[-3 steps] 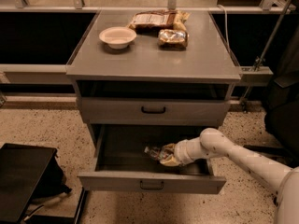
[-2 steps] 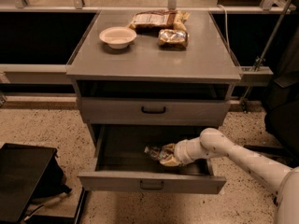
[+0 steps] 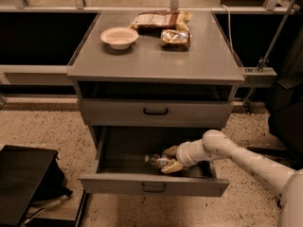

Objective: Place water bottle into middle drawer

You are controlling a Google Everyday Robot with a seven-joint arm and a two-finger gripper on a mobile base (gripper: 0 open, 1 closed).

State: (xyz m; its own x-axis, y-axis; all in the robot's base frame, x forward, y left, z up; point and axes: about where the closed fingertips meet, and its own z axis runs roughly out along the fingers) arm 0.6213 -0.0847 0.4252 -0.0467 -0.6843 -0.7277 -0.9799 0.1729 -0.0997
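The middle drawer [image 3: 154, 184] is pulled open at the bottom of the grey cabinet, its black bar handle on the front panel. My white arm reaches in from the right, and my gripper [image 3: 169, 159] is inside the drawer near its floor. The gripper's tan fingers [image 3: 172, 166] are open around the water bottle [image 3: 156, 161], a small clear bottle that lies on its side and points left. The bottle is low in the drawer, at or just above the floor.
The upper drawer [image 3: 156, 111] is shut. On the cabinet top stand a white bowl [image 3: 119, 36] and two shiny snack packets [image 3: 160, 20] [image 3: 175, 38]. A black case [image 3: 23, 183] lies on the floor at the left. A dark object stands at the right edge.
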